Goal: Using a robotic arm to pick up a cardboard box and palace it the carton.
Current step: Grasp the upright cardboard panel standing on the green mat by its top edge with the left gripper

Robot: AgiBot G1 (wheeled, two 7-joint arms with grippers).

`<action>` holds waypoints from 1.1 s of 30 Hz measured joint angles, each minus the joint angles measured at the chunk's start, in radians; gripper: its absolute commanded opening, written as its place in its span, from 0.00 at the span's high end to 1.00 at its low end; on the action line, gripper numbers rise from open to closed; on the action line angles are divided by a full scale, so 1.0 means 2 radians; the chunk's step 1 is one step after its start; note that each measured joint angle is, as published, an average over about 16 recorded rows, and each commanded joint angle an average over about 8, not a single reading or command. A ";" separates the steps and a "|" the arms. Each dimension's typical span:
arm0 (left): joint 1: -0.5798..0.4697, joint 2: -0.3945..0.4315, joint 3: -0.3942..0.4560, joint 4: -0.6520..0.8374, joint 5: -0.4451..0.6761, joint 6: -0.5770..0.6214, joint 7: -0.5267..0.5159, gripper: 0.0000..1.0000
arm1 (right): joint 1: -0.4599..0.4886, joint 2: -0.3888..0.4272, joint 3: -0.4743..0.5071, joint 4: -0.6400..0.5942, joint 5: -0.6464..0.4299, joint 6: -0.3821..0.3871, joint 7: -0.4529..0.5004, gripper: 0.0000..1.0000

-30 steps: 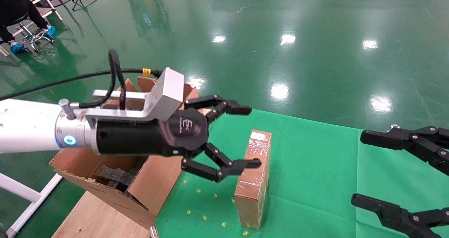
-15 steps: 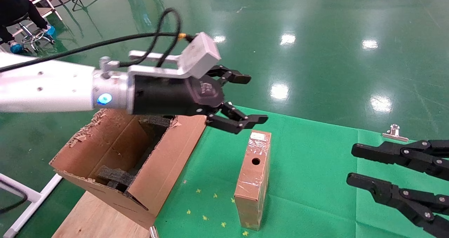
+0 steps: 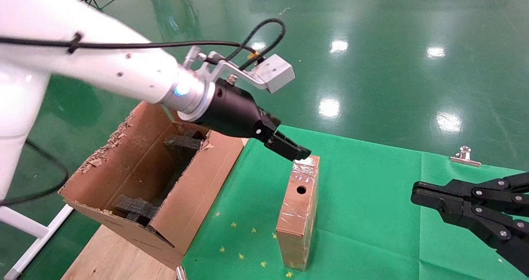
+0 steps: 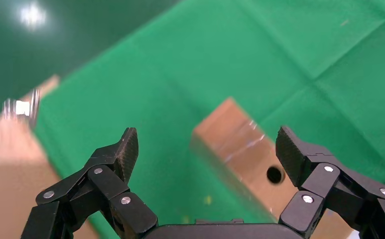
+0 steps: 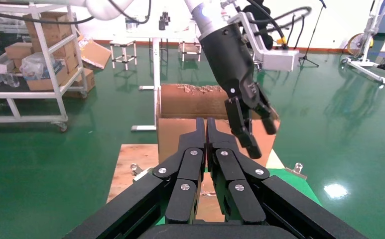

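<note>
L gripper (image 4: 205, 149) seen wide open, empty, in both wrist views. Box (image 3: 299, 214) stood on edge, taped, hole up. R gripper (image 5: 207, 130) shut, parked.

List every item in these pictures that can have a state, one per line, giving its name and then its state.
left end effector: open, empty, poised above the far end of the cardboard box
right end effector: shut, empty, off to the right over the green cloth
cardboard box: on its narrow edge on the green cloth, taped shut, round hole facing up, not gripped
carton: open at the top, flaps torn, foam blocks inside, no box in it
</note>
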 measured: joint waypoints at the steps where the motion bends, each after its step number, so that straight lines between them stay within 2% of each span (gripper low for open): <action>1: -0.009 0.008 0.011 0.001 0.007 0.008 -0.024 0.00 | 0.000 0.000 0.000 0.000 0.000 0.000 0.000 1.00; 8: -0.055 0.051 0.085 0.008 0.020 0.039 -0.165 0.00 | 0.000 0.000 0.000 0.000 0.000 0.000 0.000 1.00; 13: -0.070 0.066 0.123 0.014 0.001 0.037 -0.221 0.00 | 0.000 0.000 0.000 0.000 0.000 0.000 0.000 1.00; 21: -0.075 0.082 0.157 0.019 -0.015 0.029 -0.258 0.00 | 0.000 0.000 0.000 0.000 0.000 0.000 0.000 1.00; 33: -0.066 0.109 0.187 0.023 -0.001 0.016 -0.276 0.00 | 0.000 0.000 0.000 0.000 0.000 0.000 0.000 1.00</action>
